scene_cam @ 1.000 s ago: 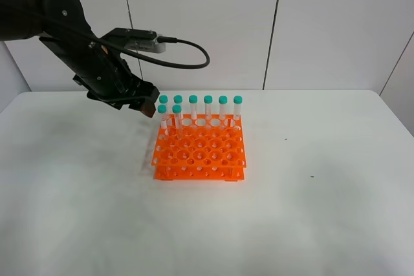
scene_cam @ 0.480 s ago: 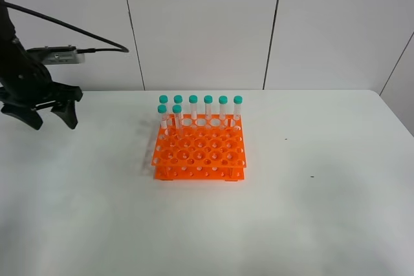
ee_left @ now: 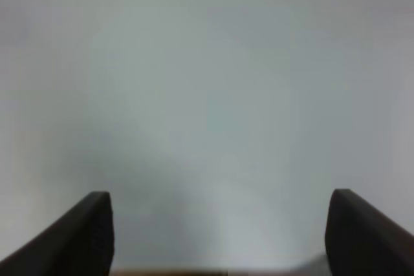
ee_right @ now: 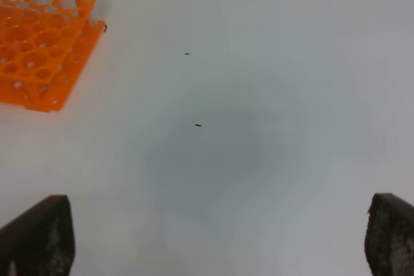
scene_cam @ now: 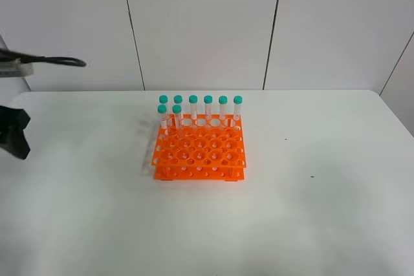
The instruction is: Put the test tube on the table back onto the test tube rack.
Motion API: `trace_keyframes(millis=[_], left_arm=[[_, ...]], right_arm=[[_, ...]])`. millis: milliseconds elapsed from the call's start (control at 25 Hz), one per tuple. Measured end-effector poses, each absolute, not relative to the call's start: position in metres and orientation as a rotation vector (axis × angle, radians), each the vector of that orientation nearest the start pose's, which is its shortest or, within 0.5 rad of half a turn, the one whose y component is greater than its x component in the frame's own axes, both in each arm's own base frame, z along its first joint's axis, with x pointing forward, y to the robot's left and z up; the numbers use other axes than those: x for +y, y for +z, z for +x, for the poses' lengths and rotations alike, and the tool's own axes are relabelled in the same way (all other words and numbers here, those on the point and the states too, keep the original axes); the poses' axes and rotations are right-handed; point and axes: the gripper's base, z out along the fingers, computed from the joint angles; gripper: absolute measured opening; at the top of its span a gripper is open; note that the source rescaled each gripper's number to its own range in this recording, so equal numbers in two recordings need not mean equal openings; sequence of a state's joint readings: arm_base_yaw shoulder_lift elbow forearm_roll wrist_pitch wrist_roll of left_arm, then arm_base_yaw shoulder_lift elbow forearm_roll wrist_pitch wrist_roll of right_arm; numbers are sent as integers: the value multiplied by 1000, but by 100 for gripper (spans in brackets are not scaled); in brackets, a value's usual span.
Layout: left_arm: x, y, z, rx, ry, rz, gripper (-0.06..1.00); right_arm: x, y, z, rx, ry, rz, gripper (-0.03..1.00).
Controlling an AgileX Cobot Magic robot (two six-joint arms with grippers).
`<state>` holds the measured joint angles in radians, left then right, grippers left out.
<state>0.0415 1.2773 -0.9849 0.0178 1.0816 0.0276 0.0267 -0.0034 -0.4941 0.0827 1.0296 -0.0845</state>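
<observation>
The orange test tube rack (scene_cam: 200,150) stands mid-table on the white table (scene_cam: 310,211). Several teal-capped test tubes (scene_cam: 207,109) stand upright in its back rows. No loose test tube shows lying on the table. My left gripper (scene_cam: 14,135) is at the far left edge of the exterior view, far from the rack. In the left wrist view it (ee_left: 220,224) is open and empty over bare white table. My right gripper (ee_right: 220,231) is open and empty, out of the exterior view. The rack's corner (ee_right: 39,50) shows in the right wrist view.
A black cable (scene_cam: 52,61) hangs from the left arm at the left edge. Small dark specks (scene_cam: 312,176) mark the table right of the rack. White wall panels stand behind the table.
My left arm has swung away from the rack's back left corner to the far left edge of the table, gripper open and empty. The rack and tubes have not moved.
</observation>
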Motion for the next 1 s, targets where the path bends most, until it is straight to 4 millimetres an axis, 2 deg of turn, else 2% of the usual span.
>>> trace_keyframes(millis=[240, 440, 640, 1000], left_arm=[[7, 276, 140, 2751, 39, -13, 94], [3, 261, 84, 2600, 25, -18, 94], [2, 273, 47, 2363, 33, -16, 94], [0, 280, 2, 2071, 38, -6, 94]], right_arm=[[6, 278, -4, 2010, 62, -114, 100], [6, 278, -4, 2010, 62, -114, 100], [6, 278, -4, 2010, 62, -114, 100], [6, 278, -4, 2010, 62, -114, 100]])
